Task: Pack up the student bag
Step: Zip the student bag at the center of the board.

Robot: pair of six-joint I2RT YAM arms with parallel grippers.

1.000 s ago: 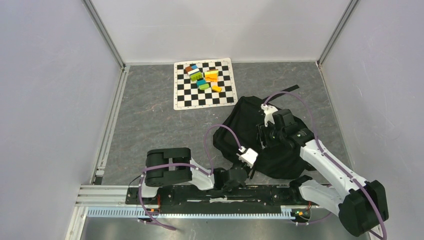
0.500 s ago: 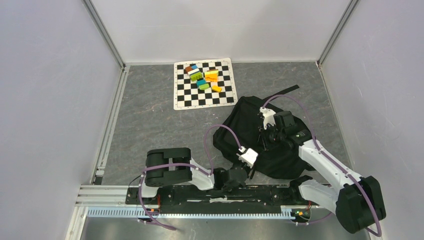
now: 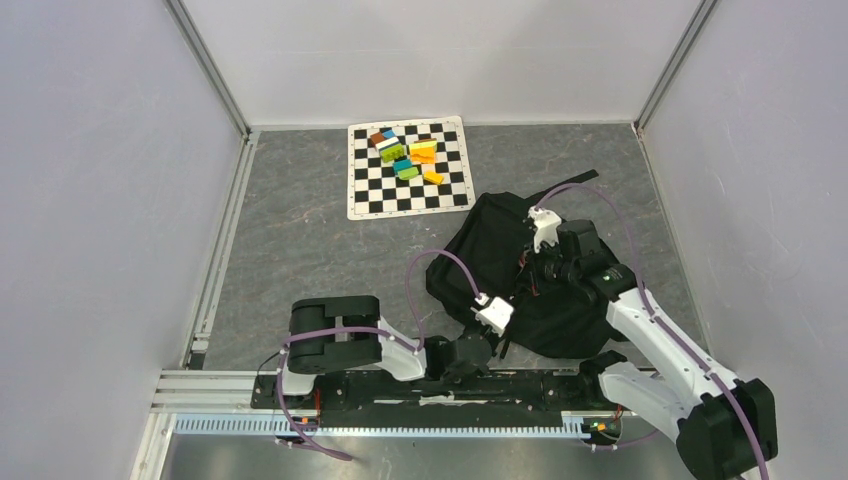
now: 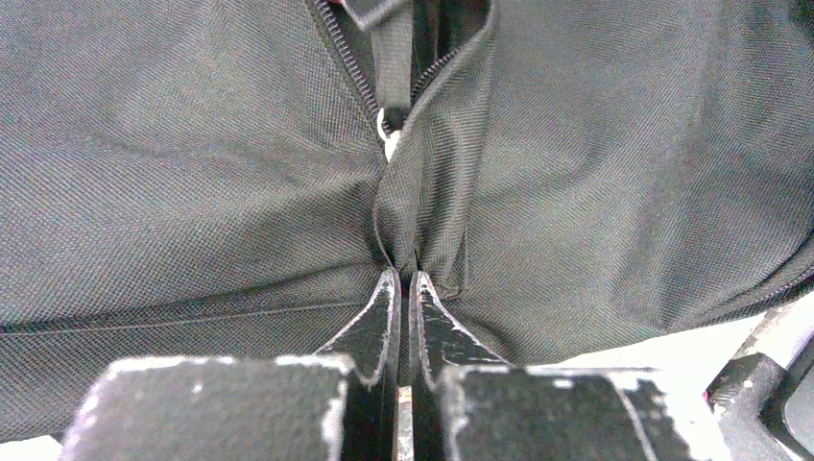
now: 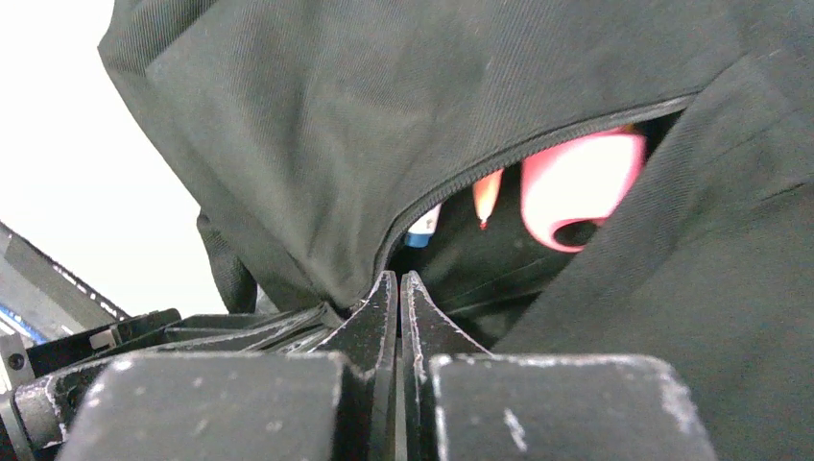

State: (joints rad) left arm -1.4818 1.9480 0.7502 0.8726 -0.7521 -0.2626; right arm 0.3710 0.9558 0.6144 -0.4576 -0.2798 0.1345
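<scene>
The student bag (image 3: pixel 480 238) is laid on the right half of the table (image 3: pixel 300 250), toward the near edge. A fold of it beside the zip (image 4: pixel 344 58) is clamped in the left hand (image 4: pixel 403 280). The right hand (image 5: pixel 398 280) is pressed together at the zip opening's rim.

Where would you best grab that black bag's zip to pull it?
Probably the small silver ring where the zip teeth meet on the student bag: it sticks out of the soft fabric. Come from the far side, clear of the fold the left gripper pinches, one finger on either side.
</scene>
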